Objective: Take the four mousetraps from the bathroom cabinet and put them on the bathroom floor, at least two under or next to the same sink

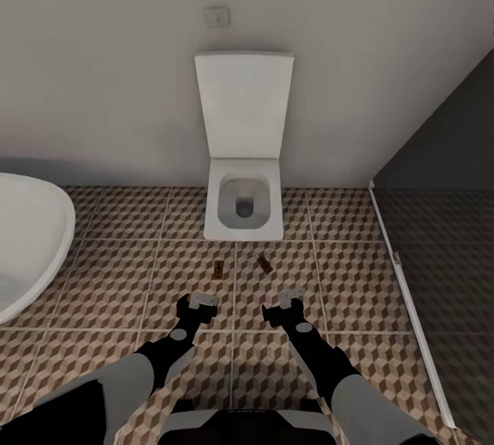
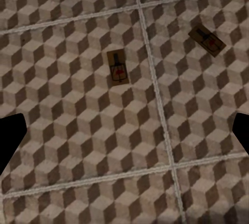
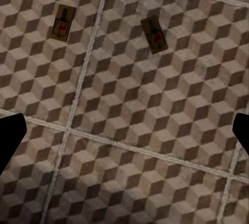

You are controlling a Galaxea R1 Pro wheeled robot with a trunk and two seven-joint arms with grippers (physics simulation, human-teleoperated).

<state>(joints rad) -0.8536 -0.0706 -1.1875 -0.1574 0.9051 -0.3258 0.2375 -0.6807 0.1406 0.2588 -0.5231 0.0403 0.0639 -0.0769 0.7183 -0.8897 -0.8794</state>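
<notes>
Two mousetraps lie flat on the cube-patterned bathroom floor, just in front of the toilet. One mousetrap is ahead of my left gripper. The other mousetrap lies skewed, ahead of my right gripper. Both grippers hover well above the tiles, open, with nothing between their fingers. In each wrist view the dark fingertips sit wide apart at the frame's edges. The cabinet and the sink are out of view.
A white toilet with its lid up stands against the far wall. An oval white bathtub curves in at the left. A dark grey shower area with a pale threshold strip borders the tiles at the right.
</notes>
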